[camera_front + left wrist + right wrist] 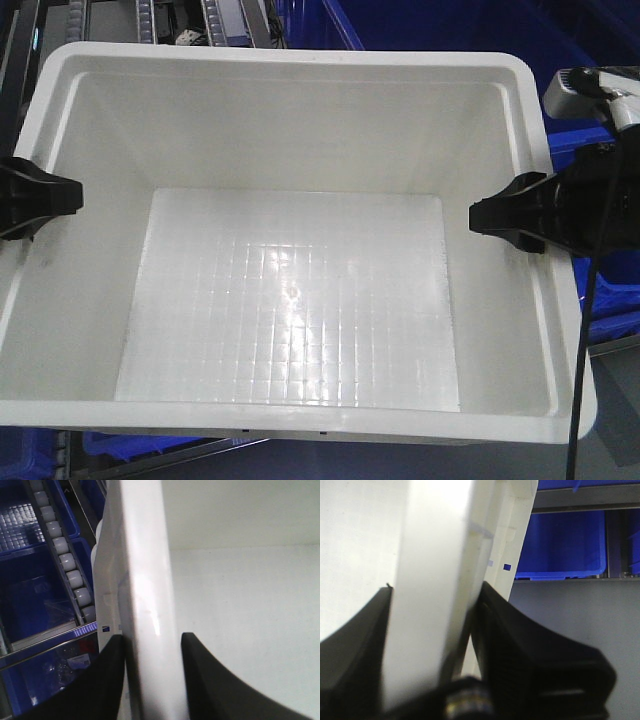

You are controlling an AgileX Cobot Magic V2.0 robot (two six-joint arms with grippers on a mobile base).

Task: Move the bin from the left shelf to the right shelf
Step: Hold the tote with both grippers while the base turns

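Observation:
The bin [290,130], a large empty white tote with a gridded floor, fills the front view. Each arm grips one of its side walls. On the left rim my left gripper [50,195] is shut; in the left wrist view its black fingers [107,680] straddle the thick white rim [147,580], one outside and one inside. My right gripper [505,215] is shut on the opposite rim, and in the right wrist view the wall [435,555] sits pinched between its fingers [520,635]. The right shelf is partly in view.
A roller track [65,565] with white rollers runs past the bin's left side above dark blue bins [30,595]. More blue bins sit behind [440,25] and on a shelf to the right [565,542]. A black cable [580,350] hangs from the right arm.

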